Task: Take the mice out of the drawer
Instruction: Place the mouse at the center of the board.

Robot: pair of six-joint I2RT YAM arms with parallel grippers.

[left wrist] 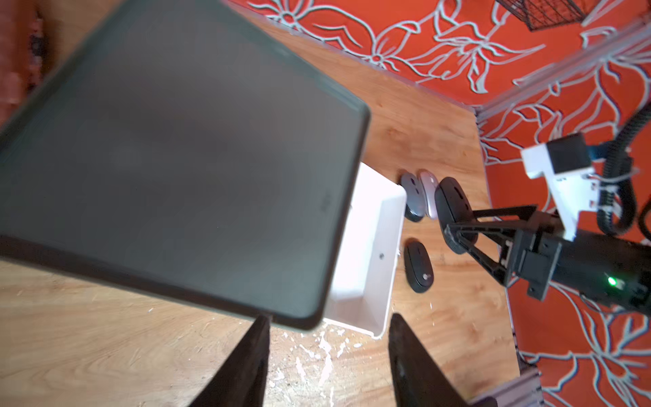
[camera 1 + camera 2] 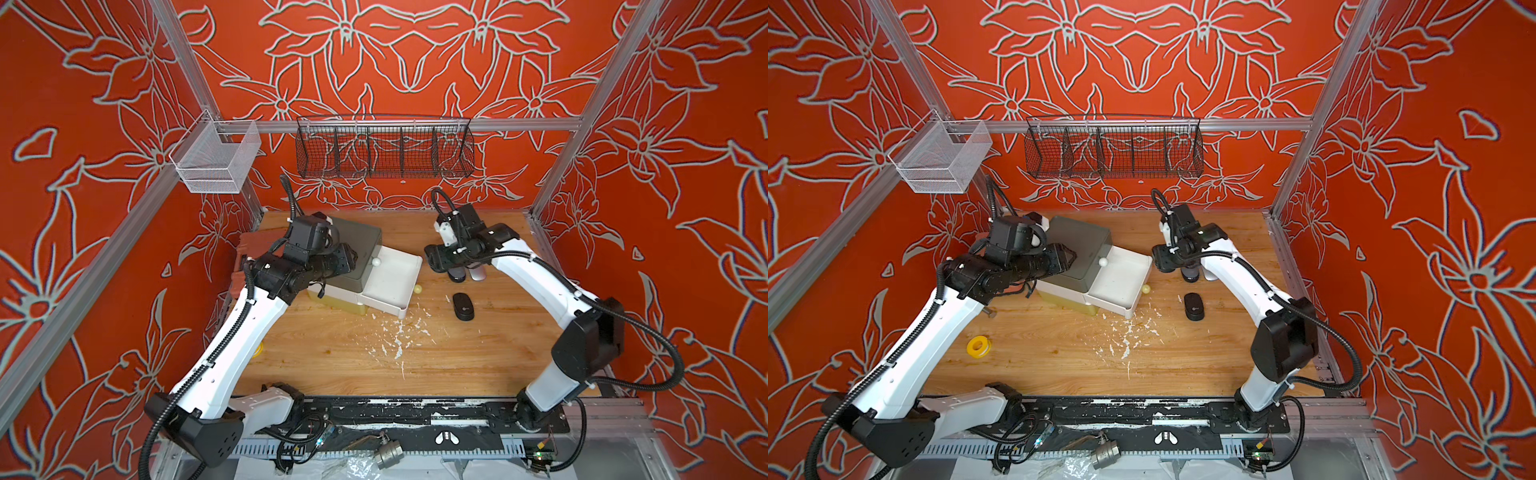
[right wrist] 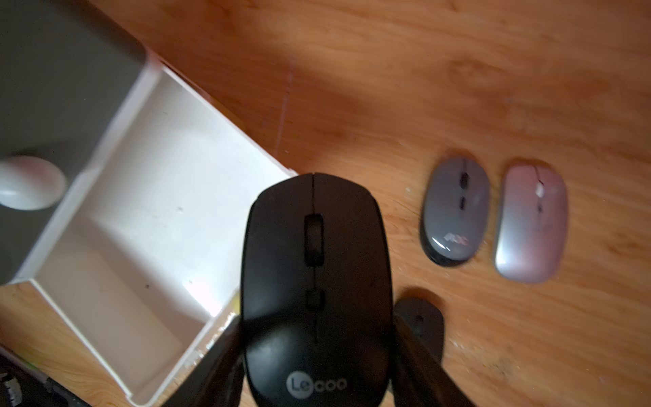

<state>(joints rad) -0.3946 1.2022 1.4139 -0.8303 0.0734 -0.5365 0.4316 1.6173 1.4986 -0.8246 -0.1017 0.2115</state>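
White drawer (image 3: pixel 141 229) empty; grey mouse (image 3: pixel 456 208), silver mouse (image 3: pixel 532 222), black mouse (image 2: pixel 463 306) lie on the surface (image 2: pixel 457 357). Right end effector (image 3: pixel 318 334) grips the last mouse (image 3: pixel 313 246); left end effector (image 1: pixel 329 317) stands parted, empty.

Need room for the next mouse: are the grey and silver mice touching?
Apart. Right wrist view shows bare tabletop between the grey mouse and the silver mouse.

Two high top views over the table (image 2: pixel 332 361); close wrist views, drawer (image 1: pixel 373 225) in both
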